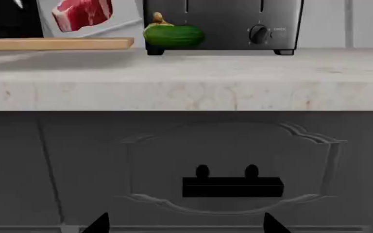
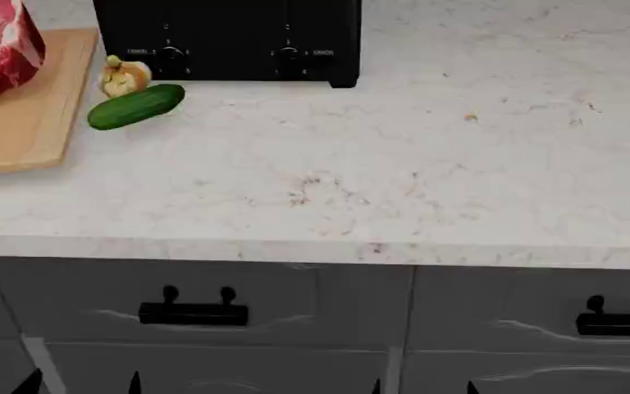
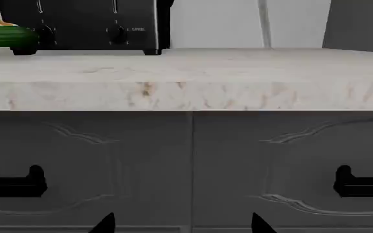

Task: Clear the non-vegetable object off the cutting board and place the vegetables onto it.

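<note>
From left to right we count one cutting board (image 2: pixel 20 123) with one slab of meat (image 2: pixel 1 48) standing on it, then one garlic bulb (image 2: pixel 125 76) and one cucumber (image 2: pixel 135 107) close together on the tabletop (image 2: pixel 425 164) just beside the board, before one black toaster (image 2: pixel 227 37). Below the tabletop edge, the left fingers (image 1: pixel 184 224) and the right fingers (image 3: pixel 182 224) both spread wide and hold nothing, facing two drawer handles (image 2: pixel 193 310).

The desk (image 2: pixel 425 156) is a pale marbled stone top. On it lie a wooden board (image 2: pixel 20 123) at the left, a cucumber (image 2: pixel 135 107) just beside it, a garlic bulb (image 2: pixel 125 76) touching the cucumber, and a black toaster (image 2: pixel 227 37) behind them.
</note>
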You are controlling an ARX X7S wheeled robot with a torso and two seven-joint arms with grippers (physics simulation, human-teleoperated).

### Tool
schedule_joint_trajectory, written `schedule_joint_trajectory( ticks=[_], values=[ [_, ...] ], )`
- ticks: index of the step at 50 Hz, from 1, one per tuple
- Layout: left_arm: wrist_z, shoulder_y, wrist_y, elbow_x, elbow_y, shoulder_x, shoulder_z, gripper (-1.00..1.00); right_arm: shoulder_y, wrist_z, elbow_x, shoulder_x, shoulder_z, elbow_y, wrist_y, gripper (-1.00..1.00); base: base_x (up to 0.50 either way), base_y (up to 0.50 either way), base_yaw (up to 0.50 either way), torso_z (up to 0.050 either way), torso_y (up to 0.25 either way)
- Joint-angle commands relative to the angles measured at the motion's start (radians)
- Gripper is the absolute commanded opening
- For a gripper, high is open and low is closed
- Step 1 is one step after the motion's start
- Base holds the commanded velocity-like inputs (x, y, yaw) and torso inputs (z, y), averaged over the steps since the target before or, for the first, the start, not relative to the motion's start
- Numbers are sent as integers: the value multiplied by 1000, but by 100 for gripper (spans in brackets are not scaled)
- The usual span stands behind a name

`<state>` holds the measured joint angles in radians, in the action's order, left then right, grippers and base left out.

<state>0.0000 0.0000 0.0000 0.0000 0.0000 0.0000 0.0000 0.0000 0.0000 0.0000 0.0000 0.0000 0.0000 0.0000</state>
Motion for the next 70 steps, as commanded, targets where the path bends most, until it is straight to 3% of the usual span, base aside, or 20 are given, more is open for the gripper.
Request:
schedule_joint_trajectory(
  ticks=[1,8,9,39,47,49,55,62,70],
  values=[
    [-11,0,0,-10,0,-10,11,100,0,13,9,9,-13,0,0,100,0,0,0,0,0],
    [-34,1,3,-31,10,-35,39,100,3,41,39,33,-42,-9,12,100,0,0,0,0,0],
    [-19,-2,-6,7,0,-11,14,100,-1,14,7,9,-15,-8,11,100,0,500,0,0,0],
    [-90,9,-17,-53,19,-72,96,100,-13,98,45,84,-96,-80,28,100,0,422,0,0,0],
    [-115,27,-261,-80,269,-99,105,100,-10,126,36,127,-94,-384,307,100,0,0,0,0,0],
    [-100,9,-407,-164,332,-92,73,100,14,124,69,130,-72,-470,408,100,0,0,0,0,0],
    [-112,-73,-705,-210,584,-132,84,100,151,111,81,176,-69,-675,671,100,0,0,0,0,0],
    [-146,-293,-1095,-313,827,-149,45,100,387,94,77,230,-88,-792,963,100,0,0,0,0,0],
    [-148,-599,-1419,-381,870,-170,-4,100,648,42,121,244,-99,-781,1215,100,0,0,0,0,0]
  ],
)
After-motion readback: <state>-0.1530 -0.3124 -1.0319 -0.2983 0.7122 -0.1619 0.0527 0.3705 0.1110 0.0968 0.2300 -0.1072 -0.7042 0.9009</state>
